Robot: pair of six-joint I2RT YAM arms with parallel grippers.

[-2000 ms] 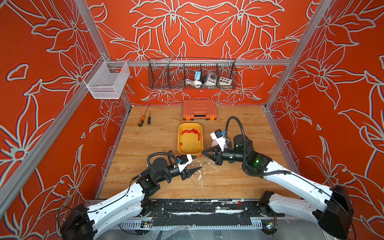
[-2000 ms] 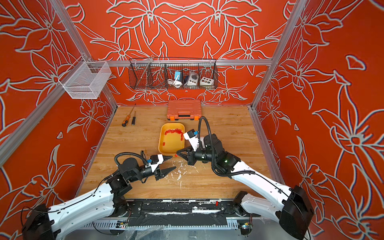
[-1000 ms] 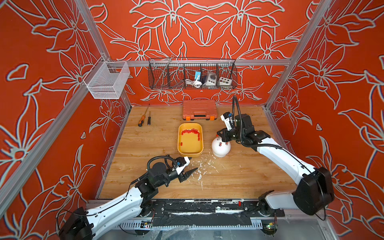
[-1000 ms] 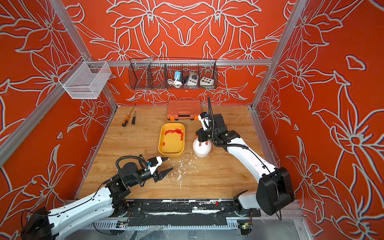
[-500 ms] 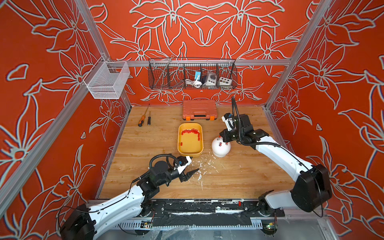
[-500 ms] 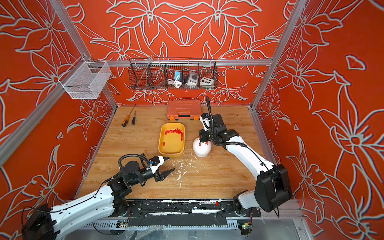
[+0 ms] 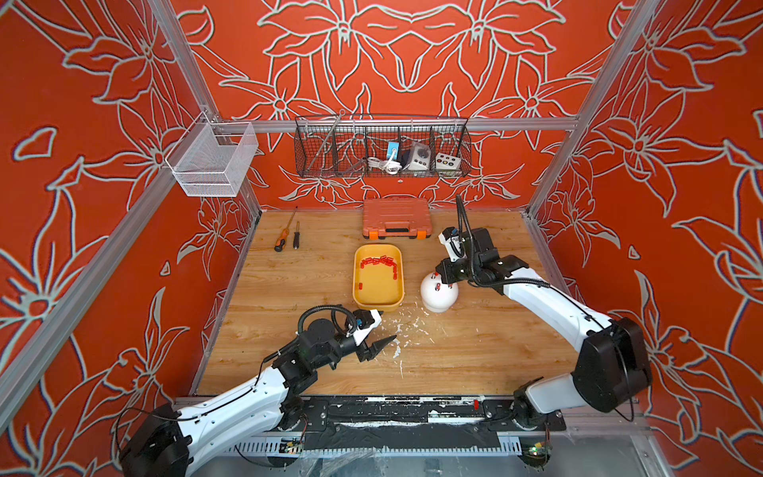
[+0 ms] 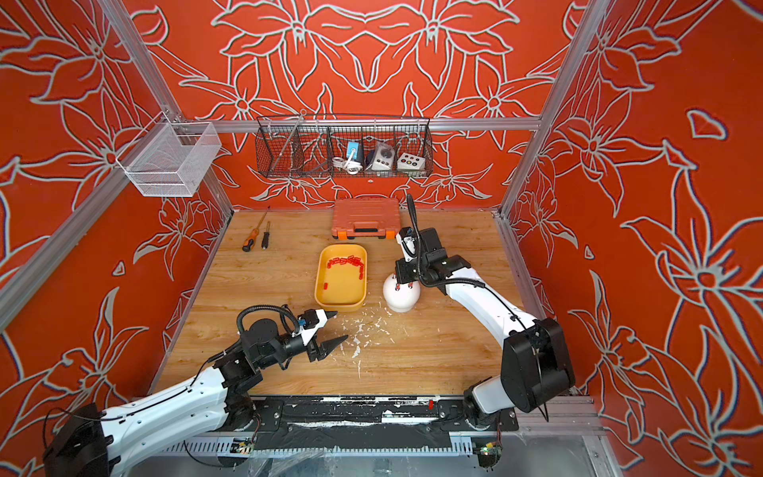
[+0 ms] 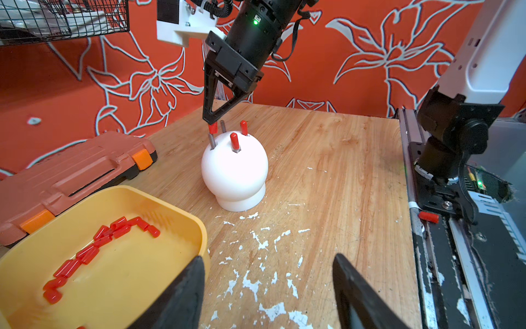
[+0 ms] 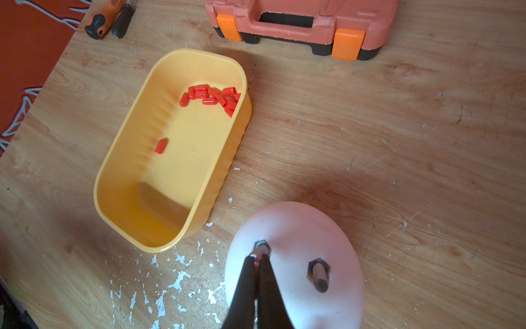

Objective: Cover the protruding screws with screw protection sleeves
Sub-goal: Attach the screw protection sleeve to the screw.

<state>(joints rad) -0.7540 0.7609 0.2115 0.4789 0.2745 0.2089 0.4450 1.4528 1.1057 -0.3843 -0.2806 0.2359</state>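
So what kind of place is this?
Probably a robot workshop booth: two robot arms at a wooden tabletop, an orange tool case and screwdrivers laid out, metal-framed flowery walls all around.

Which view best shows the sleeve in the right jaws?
The left wrist view: the red sleeve shows side-on, just at the tip of its stud. In both top views it is too small; in the right wrist view the shut jaws almost hide it.

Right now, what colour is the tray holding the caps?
Yellow tray, clearest in right wrist view.
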